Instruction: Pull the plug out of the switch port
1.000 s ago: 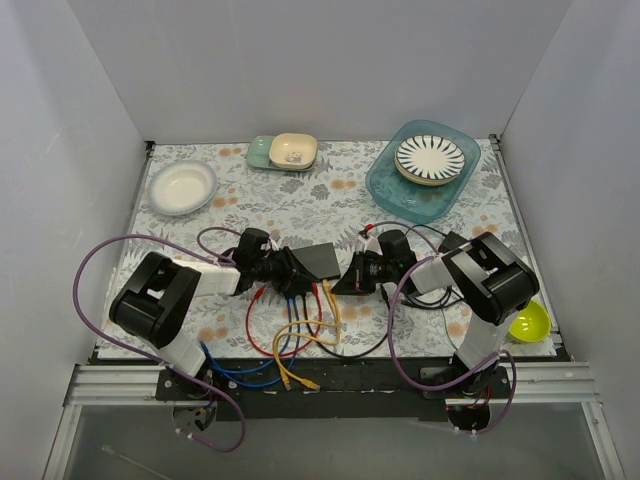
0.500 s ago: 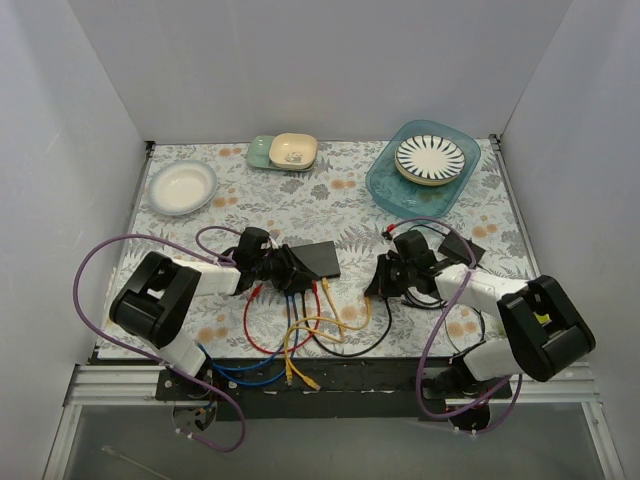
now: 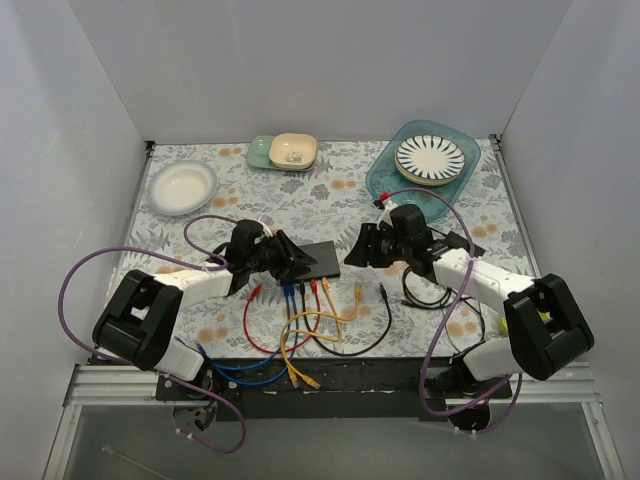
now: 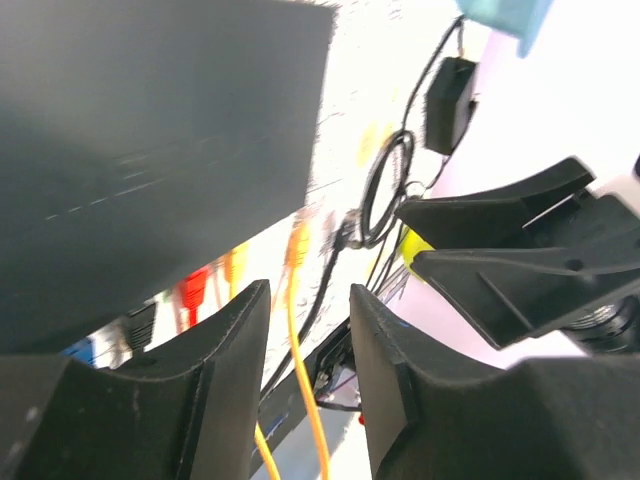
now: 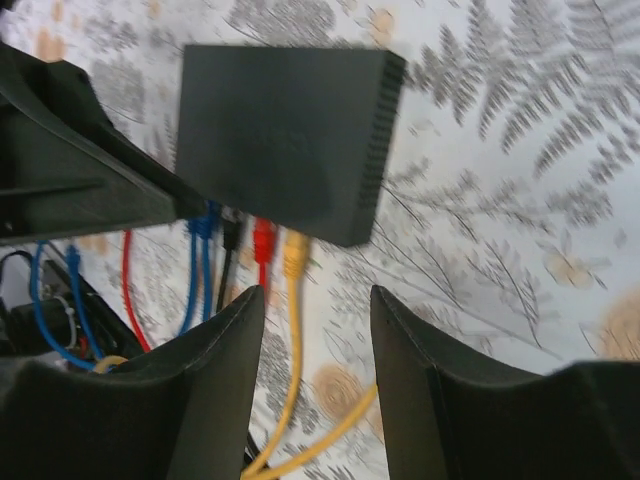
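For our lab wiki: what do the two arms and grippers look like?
Both the left arm and right arm have white links, chunky black joint housings and looping purple cables. The left gripper and right gripper are matte black and angular.

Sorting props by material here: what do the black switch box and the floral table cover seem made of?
Switch box: likely plastic, matte black; dull even surface and a plain side. Table cover: probably printed cloth or vinyl, fern pattern, lying flat without glare; weave too blurred to tell.
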### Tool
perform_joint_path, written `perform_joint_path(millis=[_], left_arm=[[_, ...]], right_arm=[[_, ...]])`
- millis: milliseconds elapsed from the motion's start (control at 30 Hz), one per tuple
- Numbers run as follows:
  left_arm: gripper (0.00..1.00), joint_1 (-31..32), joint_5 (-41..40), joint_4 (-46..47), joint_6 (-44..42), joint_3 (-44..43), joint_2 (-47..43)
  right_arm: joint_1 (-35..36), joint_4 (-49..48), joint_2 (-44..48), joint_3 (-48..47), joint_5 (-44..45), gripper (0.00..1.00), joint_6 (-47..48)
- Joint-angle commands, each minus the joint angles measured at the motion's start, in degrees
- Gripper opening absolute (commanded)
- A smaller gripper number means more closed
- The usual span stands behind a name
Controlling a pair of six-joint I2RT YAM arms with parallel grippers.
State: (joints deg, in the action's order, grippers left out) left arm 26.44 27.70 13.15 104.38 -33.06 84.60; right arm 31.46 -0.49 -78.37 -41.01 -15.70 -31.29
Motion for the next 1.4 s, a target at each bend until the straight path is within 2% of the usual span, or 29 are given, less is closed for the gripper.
perform_joint_path(millis=[0, 133, 300, 500, 867, 1100, 1267, 1367], left_arm=[[0.38, -0.1, -2.9, -1.7, -1.5, -2.1, -3.0], [0.38, -0.1, -4.5, -5.9, -2.4, -2.8, -2.3], [0.38, -0.2, -7.0, -10.3, -3.3, -2.3, -2.1], [0.38, -0.2, -9.8, -14.3, -3.8, -2.2, -1.0], [0.38, -0.2, -9.7, -16.8, -5.9, -3.2, 0.3], [0.38, -0.2, -8.8, -17.2, -6.6, -3.2, 0.6], [0.38, -0.2, -7.8, -16.8, -6.7, -2.5, 0.7], [0.38, -0.2, -7.5, -16.4, -6.6, -1.9, 0.6]], right_arm=[[0.9, -7.5, -7.1, -6.1, -7.1, 0.52, -2.6], [2.9, -7.9, -14.6, -8.6, -12.0, 0.47, -4.0], [4.3, -13.3, -15.8, -2.6, -13.3, 0.46, -8.4], [4.6, -17.6, -18.2, -0.8, -14.0, 0.46, -10.8], [4.6, -23.8, -26.0, -2.4, -12.1, 0.47, -16.4], [4.4, -27.8, -26.9, -1.5, -11.3, 0.45, -20.6], [4.3, -36.0, -26.5, 2.5, -10.1, 0.44, -26.7], [4.3, -37.4, -27.1, 2.9, -9.4, 0.44, -29.1]])
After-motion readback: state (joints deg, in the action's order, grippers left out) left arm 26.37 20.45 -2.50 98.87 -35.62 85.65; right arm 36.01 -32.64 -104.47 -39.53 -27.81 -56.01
